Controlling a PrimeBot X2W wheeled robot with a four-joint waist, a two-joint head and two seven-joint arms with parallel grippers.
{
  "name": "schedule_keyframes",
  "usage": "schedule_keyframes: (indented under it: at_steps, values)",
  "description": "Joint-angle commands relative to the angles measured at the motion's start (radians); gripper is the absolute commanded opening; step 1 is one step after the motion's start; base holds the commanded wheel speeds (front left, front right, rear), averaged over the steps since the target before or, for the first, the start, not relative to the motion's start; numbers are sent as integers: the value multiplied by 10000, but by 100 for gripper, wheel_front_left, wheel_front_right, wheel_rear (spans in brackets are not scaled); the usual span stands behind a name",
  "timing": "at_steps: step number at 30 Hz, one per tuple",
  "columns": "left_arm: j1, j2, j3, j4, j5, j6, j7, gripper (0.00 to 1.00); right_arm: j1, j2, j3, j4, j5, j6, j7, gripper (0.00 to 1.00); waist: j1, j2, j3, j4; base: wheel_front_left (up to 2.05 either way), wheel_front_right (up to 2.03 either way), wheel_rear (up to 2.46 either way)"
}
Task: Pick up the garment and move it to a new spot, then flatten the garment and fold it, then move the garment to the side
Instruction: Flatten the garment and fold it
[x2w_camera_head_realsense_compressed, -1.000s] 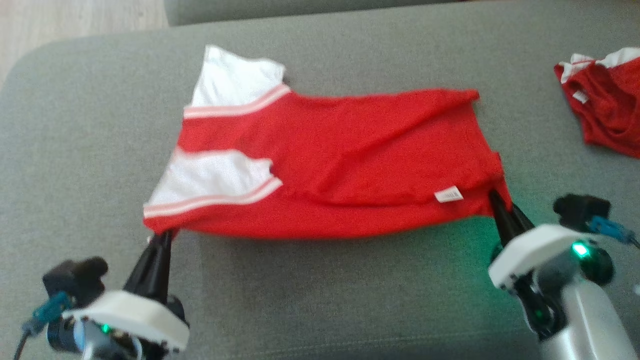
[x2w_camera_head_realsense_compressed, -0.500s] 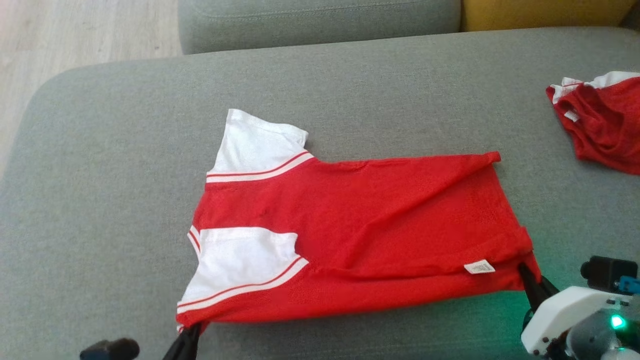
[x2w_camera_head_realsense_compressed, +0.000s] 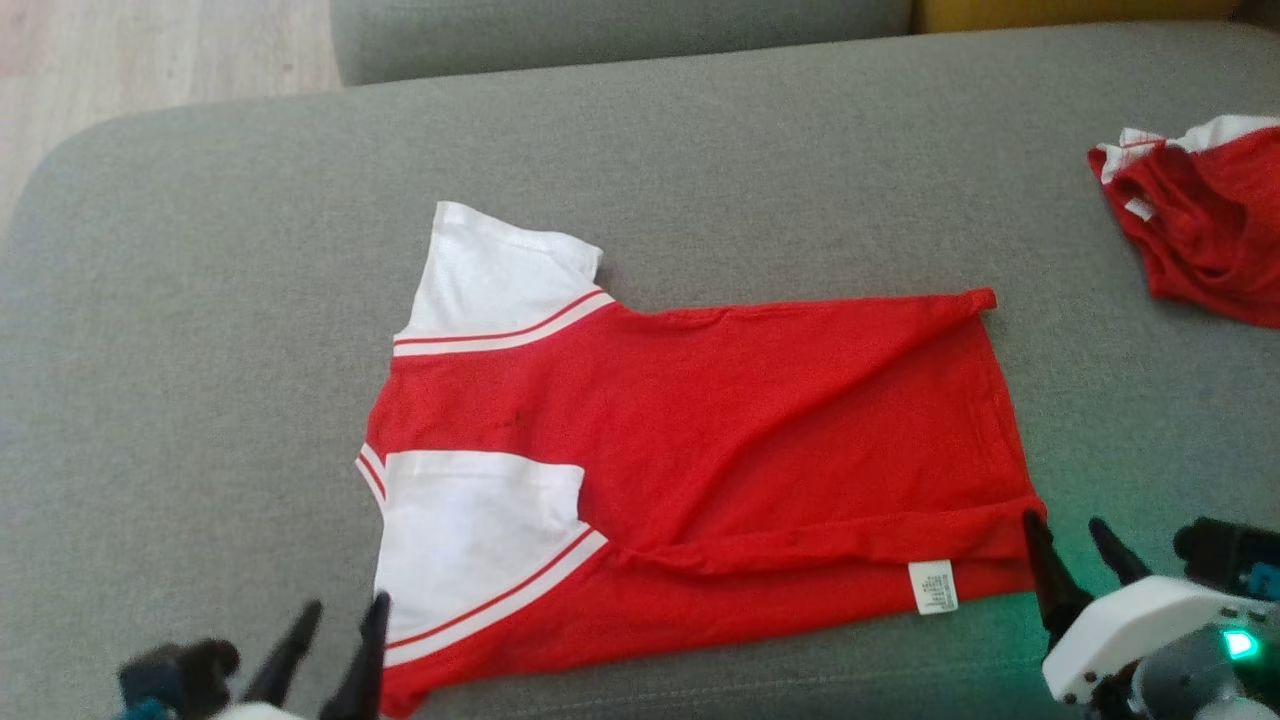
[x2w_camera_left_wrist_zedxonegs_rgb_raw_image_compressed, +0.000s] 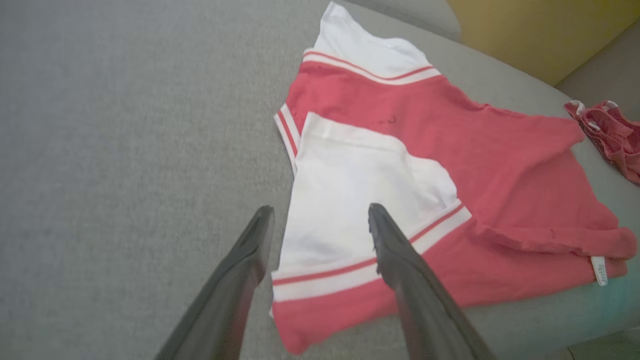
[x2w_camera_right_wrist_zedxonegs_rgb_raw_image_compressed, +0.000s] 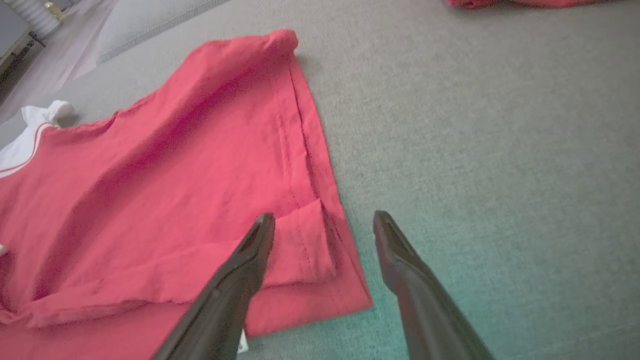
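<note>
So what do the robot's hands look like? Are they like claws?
A bit like claws! The left gripper and the right gripper each have two long, dark, pointy fingers. Behind the right one there is a smooth white shell with a glowing green light, and next to it a black block with a small blue plug.

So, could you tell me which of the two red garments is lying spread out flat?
The red-and-white shirt in the middle lies spread out; the other red garment at the right edge is bunched in a heap.
</note>
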Motion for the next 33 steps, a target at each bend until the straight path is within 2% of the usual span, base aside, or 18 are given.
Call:
schedule_keyframes:
  at_steps: [1, 4, 5, 9, 10, 18, 24, 33]
  values:
    - [-634, 203, 508, -574, 34, -30, -54, 100, -511, -87, 202, -510, -77, -9, -272, 100, 0, -1, 163, -112, 0, 0, 0]
    - [-1173, 559, 620, -892, 205, -56, 142, 100, -774, -81, 252, -768, -148, -9, -565, 100, 0, -1, 328, -186, 0, 0, 0]
    - [-1761, 838, 558, -964, 373, -164, 387, 100, -997, -78, 388, -875, -172, -9, -672, 100, 0, -1, 452, -229, 0, 0, 0]
    - [-3448, 1352, 315, -626, 555, -568, 975, 100, -1552, -76, 790, -922, -264, -9, -730, 100, 0, -1, 851, -315, 0, 0, 0]
    - [-3448, 1352, 315, -626, 555, -568, 975, 100, -1552, -76, 790, -922, -264, -9, -730, 100, 0, -1, 851, -315, 0, 0, 0]
    - [-7185, 2521, -280, 898, 235, -1234, 2623, 100, -3104, -87, 1909, -640, -318, -9, -979, 100, 0, -1, 2157, -787, 0, 0, 0]
    - [-9331, 3315, -759, 2057, 0, -1350, 3334, 100, -3995, -89, 2494, -347, -216, -9, -1339, 100, 0, -1, 2985, -1124, 0, 0, 0]
    - [-11020, 3833, -1395, 3585, -246, -1375, 4051, 100, -4832, -112, 3037, -31, -98, -9, -1769, 100, 0, -1, 3770, -1563, 0, 0, 0]
